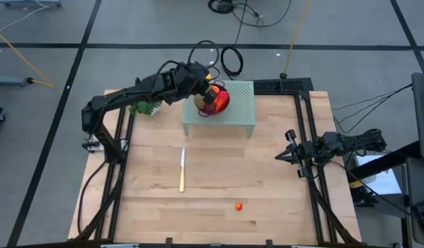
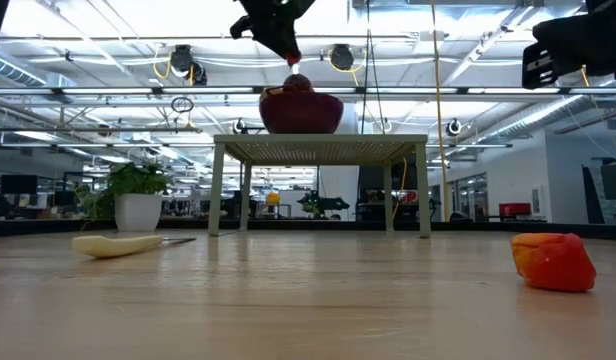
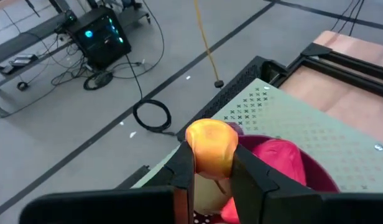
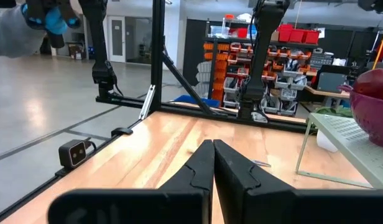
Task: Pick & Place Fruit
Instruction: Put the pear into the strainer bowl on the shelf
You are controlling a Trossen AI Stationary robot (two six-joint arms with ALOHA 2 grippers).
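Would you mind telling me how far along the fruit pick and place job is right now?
Done: the red bowl on the green stand already holds fruit. In hand: the left gripper holds a small orange-yellow fruit above the bowl. Left: one orange-red piece lies on the table. The right gripper waits shut at the table's right edge.

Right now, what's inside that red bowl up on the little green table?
The red bowl holds a pinkish-red fruit. The left claw hangs above, gripping a yellow-orange fruit piece and covering whatever lies beneath.
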